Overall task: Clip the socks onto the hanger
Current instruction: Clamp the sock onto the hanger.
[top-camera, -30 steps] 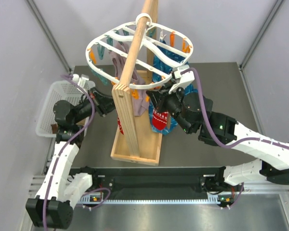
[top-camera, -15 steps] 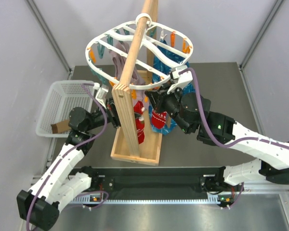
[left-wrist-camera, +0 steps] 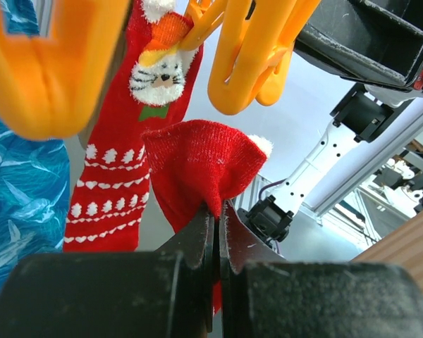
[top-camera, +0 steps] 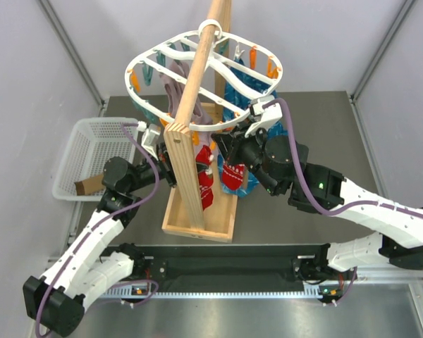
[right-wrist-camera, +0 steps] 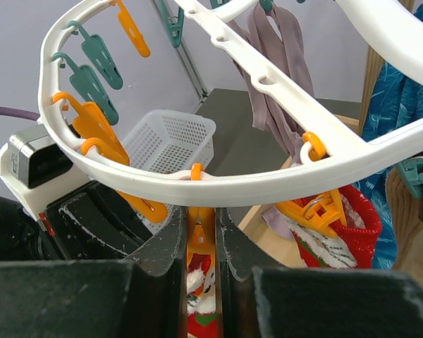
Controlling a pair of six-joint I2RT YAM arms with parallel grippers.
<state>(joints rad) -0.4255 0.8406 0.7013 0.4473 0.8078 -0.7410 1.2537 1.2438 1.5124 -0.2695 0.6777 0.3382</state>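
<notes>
The hanger [top-camera: 144,62], a white oval ring with orange and teal pegs, hangs from the wooden pole. My left gripper [left-wrist-camera: 217,209] is shut on the edge of a red sock [left-wrist-camera: 197,158] and holds it up just below an orange peg [left-wrist-camera: 247,67]. Beside it hangs another red sock [left-wrist-camera: 106,190] with white pattern, clipped above. My right gripper [right-wrist-camera: 201,215] sits under the hanger's ring [right-wrist-camera: 268,184], shut on an orange peg [right-wrist-camera: 201,239] that dangles from it. A mauve sock [right-wrist-camera: 275,105] hangs from a crossbar.
The wooden pole stand [top-camera: 197,204] rises between the two arms. A white mesh basket [top-camera: 84,144] at the left holds a tan-brown sock [top-camera: 88,186]. Blue patterned fabric [top-camera: 241,95] hangs on the hanger's right side.
My left arm has moved a little to the right, carrying the red sock along under the hanger next to the stand. The right gripper has stayed on its peg.
</notes>
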